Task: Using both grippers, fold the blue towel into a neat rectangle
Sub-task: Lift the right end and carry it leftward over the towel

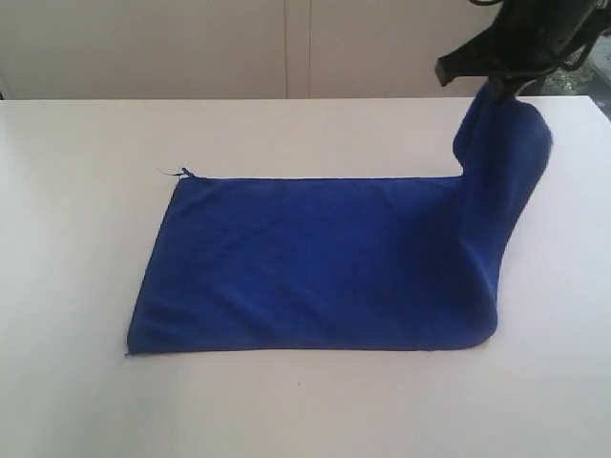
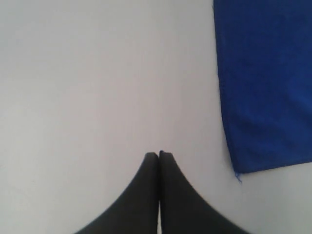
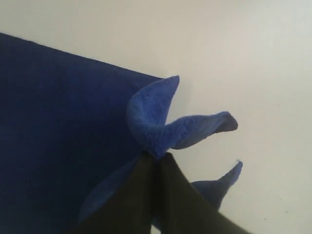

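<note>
The blue towel [image 1: 315, 267] lies flat across the middle of the white table [image 1: 86, 401], with its right end pulled up off the surface. My right gripper [image 1: 496, 88] holds that raised end from above at the back right. In the right wrist view the black jaws are pinched together at the right gripper [image 3: 156, 157], and a bunched fold of the towel [image 3: 165, 129] sticks out past the tips. My left gripper [image 2: 159, 154] is shut and empty over bare table, beside the near left corner of the towel [image 2: 265, 87]. It is out of the exterior view.
A loose thread [image 1: 172, 172] trails from the towel's far left corner. A pale wall with panel seams [image 1: 298, 48] runs behind the table's back edge.
</note>
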You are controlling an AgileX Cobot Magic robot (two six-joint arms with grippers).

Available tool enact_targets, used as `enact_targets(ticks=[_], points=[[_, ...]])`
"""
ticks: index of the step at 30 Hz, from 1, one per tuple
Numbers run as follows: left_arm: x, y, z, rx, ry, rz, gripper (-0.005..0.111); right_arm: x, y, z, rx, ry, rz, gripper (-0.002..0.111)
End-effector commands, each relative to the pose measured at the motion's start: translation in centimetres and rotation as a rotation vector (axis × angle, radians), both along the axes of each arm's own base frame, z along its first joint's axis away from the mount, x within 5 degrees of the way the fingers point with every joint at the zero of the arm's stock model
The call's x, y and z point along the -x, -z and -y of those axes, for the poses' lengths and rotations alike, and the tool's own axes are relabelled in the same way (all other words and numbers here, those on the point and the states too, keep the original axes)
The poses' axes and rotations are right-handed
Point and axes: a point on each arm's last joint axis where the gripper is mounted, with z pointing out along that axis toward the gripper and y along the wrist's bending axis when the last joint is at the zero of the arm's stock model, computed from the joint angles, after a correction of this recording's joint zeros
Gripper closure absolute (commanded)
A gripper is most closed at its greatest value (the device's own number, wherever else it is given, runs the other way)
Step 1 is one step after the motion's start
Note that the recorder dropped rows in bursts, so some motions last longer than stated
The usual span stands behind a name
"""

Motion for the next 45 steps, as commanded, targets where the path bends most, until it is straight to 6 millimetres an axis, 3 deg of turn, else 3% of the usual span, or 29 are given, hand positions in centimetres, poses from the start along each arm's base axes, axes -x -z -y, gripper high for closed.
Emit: enact_targets(ticks=[1,8,11,14,19,20,24,28,30,36,39,41,45], points=[[0.3,0.0,0.2,0.007,0.007,-0.005,0.107,0.8,-1.4,-2.9,-0.006,-0.101,0.028,0.108],[0.3,0.0,0.2,0.007,0.007,-0.005,0.107,2.6,-3.5,-8.7,-0.005,-0.289,0.089,0.108],[0.3,0.0,0.2,0.007,0.007,-0.005,0.107,3.4,-3.8,-10.5,-0.003,-0.355,0.099,0.108],[0.3,0.0,0.2,0.007,0.007,-0.005,0.107,4.5,-3.2,-14.3,0.003,-0.464,0.088,0.108],[0.3,0.0,0.2,0.007,0.007,-0.005,0.107,5.0,-0.9,-19.5,-0.001,-0.566,0.049,0.108],[0.3,0.0,0.2,0.007,0.007,-0.005,0.107,5.1,0.3,-21.2,-0.018,-0.592,0.022,0.108],[0.3,0.0,0.2,0.007,0.007,-0.005,0.107,4.5,4.6,-24.5,-0.067,-0.623,-0.062,0.108],[0.3,0.0,0.2,0.007,0.007,-0.005,0.107,3.7,8.1,-26.0,-0.083,-0.621,-0.124,0.108],[0.3,0.0,0.2,0.007,0.007,-0.005,0.107,3.6,8.5,-26.2,-0.093,-0.62,-0.13,0.108],[0.3,0.0,0.2,0.007,0.007,-0.005,0.107,3.8,3.7,-26.0,-0.132,-0.626,-0.05,0.108],[0.3,0.0,0.2,0.007,0.007,-0.005,0.107,3.7,2.4,-26.1,-0.149,-0.629,-0.015,0.108],[0.3,0.0,0.2,0.007,0.007,-0.005,0.107,3.7,2.7,-26.4,-0.175,-0.629,-0.025,0.108],[0.3,0.0,0.2,0.007,0.007,-0.005,0.107,3.2,5.7,-28.0,-0.259,-0.623,-0.075,0.108]])
